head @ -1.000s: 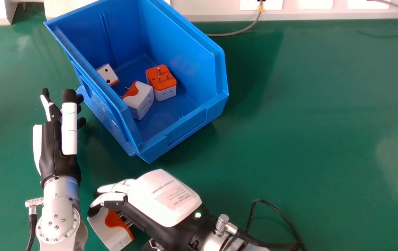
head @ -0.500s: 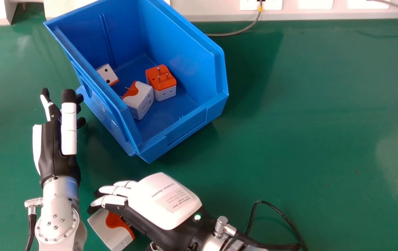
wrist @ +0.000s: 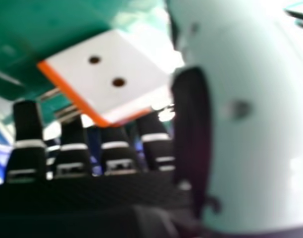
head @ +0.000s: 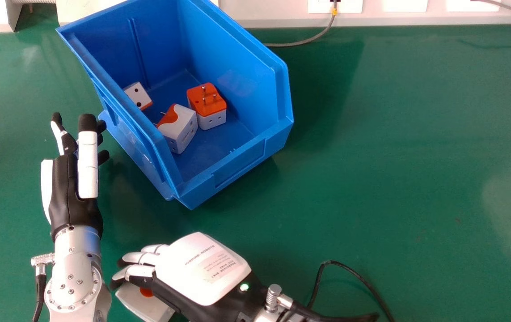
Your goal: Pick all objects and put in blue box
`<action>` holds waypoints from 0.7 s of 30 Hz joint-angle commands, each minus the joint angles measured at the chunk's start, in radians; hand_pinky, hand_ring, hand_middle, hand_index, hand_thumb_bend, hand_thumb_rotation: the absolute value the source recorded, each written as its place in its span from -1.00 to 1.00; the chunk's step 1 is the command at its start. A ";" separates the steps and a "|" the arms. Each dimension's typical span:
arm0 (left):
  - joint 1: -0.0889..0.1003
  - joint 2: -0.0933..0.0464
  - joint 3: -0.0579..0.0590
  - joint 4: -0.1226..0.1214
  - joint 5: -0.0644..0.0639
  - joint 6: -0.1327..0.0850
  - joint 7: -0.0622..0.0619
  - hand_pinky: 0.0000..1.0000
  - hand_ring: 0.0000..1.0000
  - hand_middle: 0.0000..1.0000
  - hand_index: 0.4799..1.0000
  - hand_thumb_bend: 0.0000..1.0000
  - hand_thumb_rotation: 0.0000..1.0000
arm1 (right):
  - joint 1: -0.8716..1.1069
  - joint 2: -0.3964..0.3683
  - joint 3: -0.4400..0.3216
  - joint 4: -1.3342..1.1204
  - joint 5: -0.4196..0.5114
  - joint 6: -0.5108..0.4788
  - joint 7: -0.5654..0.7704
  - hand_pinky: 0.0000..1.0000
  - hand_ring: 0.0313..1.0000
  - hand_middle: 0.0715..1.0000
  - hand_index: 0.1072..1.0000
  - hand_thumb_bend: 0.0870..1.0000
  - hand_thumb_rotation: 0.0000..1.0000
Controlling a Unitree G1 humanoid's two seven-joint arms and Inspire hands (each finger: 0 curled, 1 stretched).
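My left hand [head: 73, 197] is open at the left in the head view, fingers straight, beside the blue box [head: 237, 163]. At the bottom edge, my right hand [head: 201, 270] is over a white and orange plug adapter [head: 141, 306], partly covering it, with fingers only slightly bent. In the right hand view, the adapter [wrist: 109, 74] shows two round holes and metal pins; it lies between the thumb and the loosely extended fingers of my right hand [wrist: 114, 146]. Inside the box are an orange-topped adapter [head: 213, 112], a white one [head: 183, 129] and another white one [head: 137, 94].
Green tabletop [head: 394, 156] extends across the right side. A grey cable [head: 302, 42] runs behind the box to the pale wall sockets [head: 349, 6]. A black cable [head: 353, 275] loops beside my right wrist.
My right hand has shifted down and slightly left, covering more of the adapter. The adapter under it sits slightly lower in the head view. My left hand has hardly moved.
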 commanded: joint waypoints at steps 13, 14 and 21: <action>0.003 0.008 -0.002 -0.036 0.009 0.001 0.008 0.71 0.80 0.72 0.77 0.92 1.00 | -0.015 0.010 0.114 0.093 -0.093 0.090 0.012 0.46 0.76 0.80 0.63 0.20 -0.97; 0.003 0.007 -0.002 -0.035 0.008 0.001 0.008 0.71 0.80 0.72 0.77 0.92 1.00 | -0.014 0.012 0.115 0.103 -0.088 0.089 0.008 0.46 0.76 0.80 0.63 0.20 -0.96; 0.006 0.007 -0.002 -0.043 0.007 0.004 0.006 0.71 0.80 0.72 0.77 0.92 1.00 | -0.011 0.026 0.125 0.179 -0.067 0.046 -0.080 0.40 0.72 0.79 0.61 0.18 -0.94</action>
